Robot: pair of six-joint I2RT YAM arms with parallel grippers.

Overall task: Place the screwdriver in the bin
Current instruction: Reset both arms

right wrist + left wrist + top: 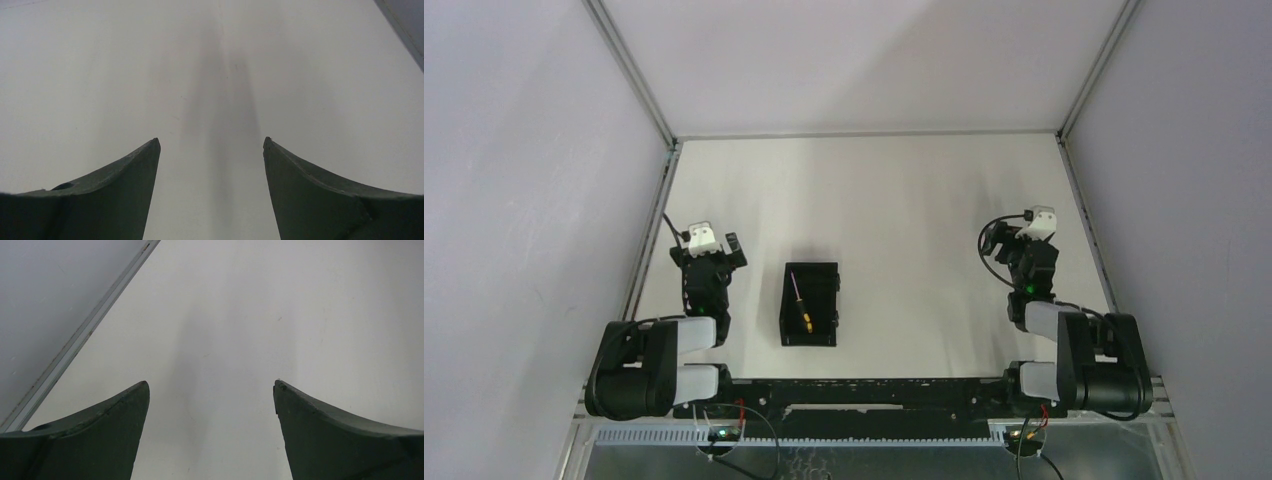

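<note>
One white table (904, 200) is seen from above, closed in by plain walls on its left, far and right edges. Both arms are folded back at the near edge. The left arm (669, 345) is drawn in by the near-left corner and the right arm (1074, 345) by the near-right corner, each with its wrist raised and its fingers aimed towards the far edge. The left gripper (211, 385) is held with its jaws spread wide and nothing between them; only bare tabletop and the rail of the left edge are shown in its wrist view. The right gripper (211, 141) is likewise spread apart and empty over bare table.

The bin (814, 267) is set between the two arms, left of the middle and near the near edge, with its long sides running from near to far. It is well apart from the right gripper and only near the left one, touched by neither.

The screwdriver (800, 302) is found inside the bin, lying along its left half, the orange-and-black handle towards the near edge and the thin shaft pointed towards the far edge.

The placing step is judged to be done, since the tool is held by no gripper and is contained by the bin walls. Little more is called for, it is thought, than both arms being kept clear of the bin so that it is not knocked.
</note>
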